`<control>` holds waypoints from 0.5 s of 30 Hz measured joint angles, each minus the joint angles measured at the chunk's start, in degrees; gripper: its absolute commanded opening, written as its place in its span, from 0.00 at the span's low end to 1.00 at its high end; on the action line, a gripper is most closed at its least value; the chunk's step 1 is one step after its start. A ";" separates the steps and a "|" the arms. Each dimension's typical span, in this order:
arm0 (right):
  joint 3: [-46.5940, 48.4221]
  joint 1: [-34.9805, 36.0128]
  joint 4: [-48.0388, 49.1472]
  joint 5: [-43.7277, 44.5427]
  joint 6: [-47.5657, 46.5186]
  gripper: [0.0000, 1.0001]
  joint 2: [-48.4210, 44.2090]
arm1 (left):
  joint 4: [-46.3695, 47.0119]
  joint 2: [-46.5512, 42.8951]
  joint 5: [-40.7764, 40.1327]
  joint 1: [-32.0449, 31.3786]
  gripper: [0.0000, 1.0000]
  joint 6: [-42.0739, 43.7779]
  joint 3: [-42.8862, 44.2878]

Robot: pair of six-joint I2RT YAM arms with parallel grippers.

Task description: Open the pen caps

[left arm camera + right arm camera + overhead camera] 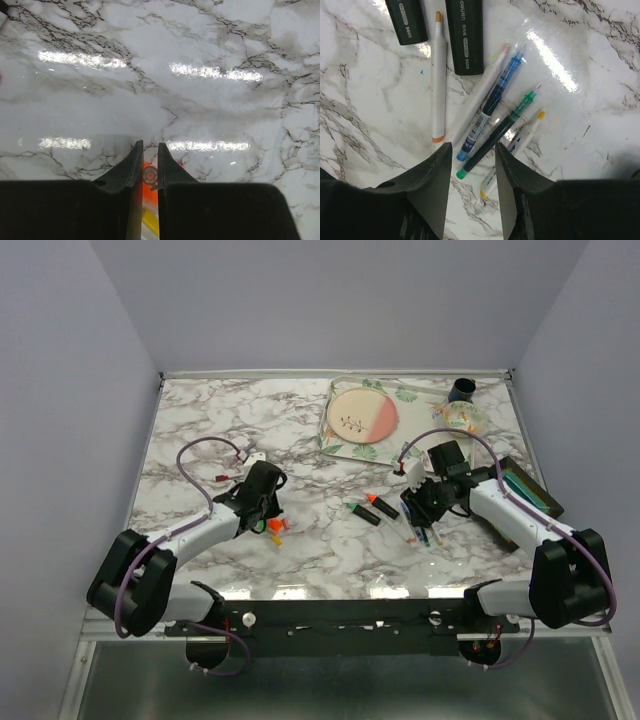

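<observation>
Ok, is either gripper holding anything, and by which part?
Left gripper: nearly shut, holding nothing, above an orange and white piece; pen or cap, I cannot tell. Right gripper: open over the thin pens, holding nothing.

The table (300, 440) is white marble with grey and black veining. At far right, a tray (326, 430) has a green leaf print and holds a plate (380, 415), half cream, half salmon pink, with a small dark motif. Nearer, on the right, two black highlighters (465, 35) carry white lettering. Beside them lie an orange-tipped white pen (438, 75), a translucent blue pen (492, 102), a dark green pen (507, 125) and a yellow-tipped white pen (527, 132). At near left sits a small orange cap (273, 527).
</observation>
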 measured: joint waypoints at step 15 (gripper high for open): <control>0.00 0.00 -0.42 -0.66 -0.09 0.47 -0.02 | 1.09 8.66 3.37 2.71 0.50 1.36 4.57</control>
